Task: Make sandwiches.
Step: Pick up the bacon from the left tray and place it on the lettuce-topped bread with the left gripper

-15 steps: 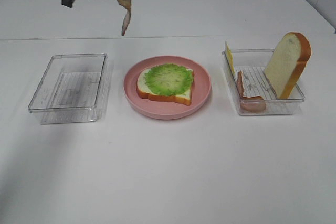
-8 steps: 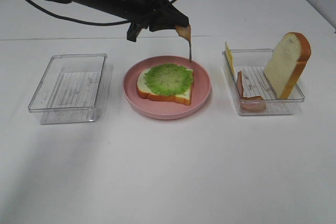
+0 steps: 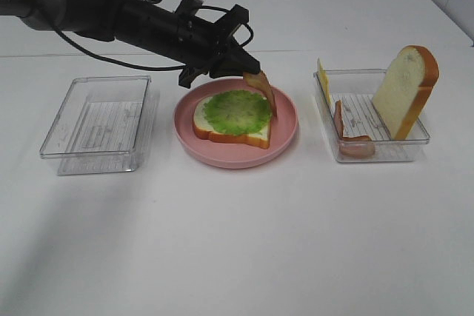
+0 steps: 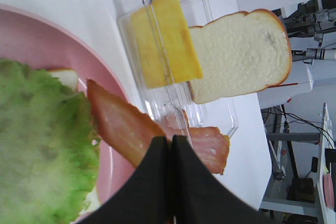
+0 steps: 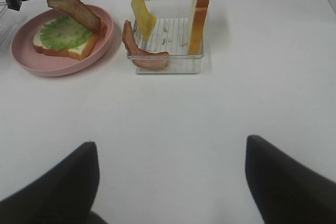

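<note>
The left gripper [image 4: 169, 148] is over the pink plate [image 3: 285, 132], and its jaws are clenched on one end of a bacon strip [image 3: 264, 92]. The two dark tips sit pressed together with the meat pinched between them. The strip hangs at a slant, its free end down at the right-hand edge of the bread slice [image 3: 252, 135] on the plate. We cannot tell whether it rests there or only brushes it. That slice lies flat with a round of green lettuce [image 3: 237, 111] covering its top.

The plate sits mid-desk, nearer the far edge than the near one. Toward the right edge of the desk [image 3: 237, 242] stands a clear tray [image 3: 374, 155] holding the remaining pieces. An upright bread slice [image 3: 404, 90] leans at its right side and a yellow cheese slice [image 3: 323, 79] stands on edge against its left wall. A second bacon strip [image 3: 349, 137] curls along the near left corner, lying inside the tray. Toward the left edge sits the other clear tray [image 3: 55, 135], well apart from the plate.

The right gripper [image 5: 170, 145] is out of the high view, but its own camera shows the jaws spread wide, grasping nothing — bare white desk between the fingers [image 5: 79, 177], with the right-hand tray well ahead of them.
</note>
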`<state>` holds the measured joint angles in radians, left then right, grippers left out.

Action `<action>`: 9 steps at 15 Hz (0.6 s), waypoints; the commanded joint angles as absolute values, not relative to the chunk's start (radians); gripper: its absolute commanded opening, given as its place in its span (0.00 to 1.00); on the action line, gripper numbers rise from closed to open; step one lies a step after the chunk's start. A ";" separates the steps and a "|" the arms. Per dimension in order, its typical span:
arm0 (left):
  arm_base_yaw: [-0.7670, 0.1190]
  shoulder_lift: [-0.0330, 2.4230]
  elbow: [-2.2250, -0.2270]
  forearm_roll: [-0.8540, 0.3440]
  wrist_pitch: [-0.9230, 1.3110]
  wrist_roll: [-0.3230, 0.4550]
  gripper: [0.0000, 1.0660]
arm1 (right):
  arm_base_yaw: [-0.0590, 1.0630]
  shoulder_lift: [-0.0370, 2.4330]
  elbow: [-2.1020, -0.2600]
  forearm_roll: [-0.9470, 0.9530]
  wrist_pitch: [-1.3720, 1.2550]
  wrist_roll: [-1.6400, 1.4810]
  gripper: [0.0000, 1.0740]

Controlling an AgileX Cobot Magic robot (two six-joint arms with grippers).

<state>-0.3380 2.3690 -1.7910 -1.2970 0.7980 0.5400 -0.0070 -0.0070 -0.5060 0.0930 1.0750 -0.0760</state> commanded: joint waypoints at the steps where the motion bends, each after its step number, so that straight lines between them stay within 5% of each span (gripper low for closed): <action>1: -0.314 2.366 -1.798 -1.265 0.805 0.540 0.00 | -0.010 -0.019 -0.504 0.101 1.063 -0.084 0.68; 6: -0.308 2.367 -1.798 -1.130 0.809 0.509 0.03 | -0.010 -0.019 -0.504 0.101 1.063 -0.084 0.68; 9: -0.305 2.367 -1.798 -1.070 0.796 0.476 0.29 | -0.010 -0.019 -0.504 0.101 1.063 -0.084 0.68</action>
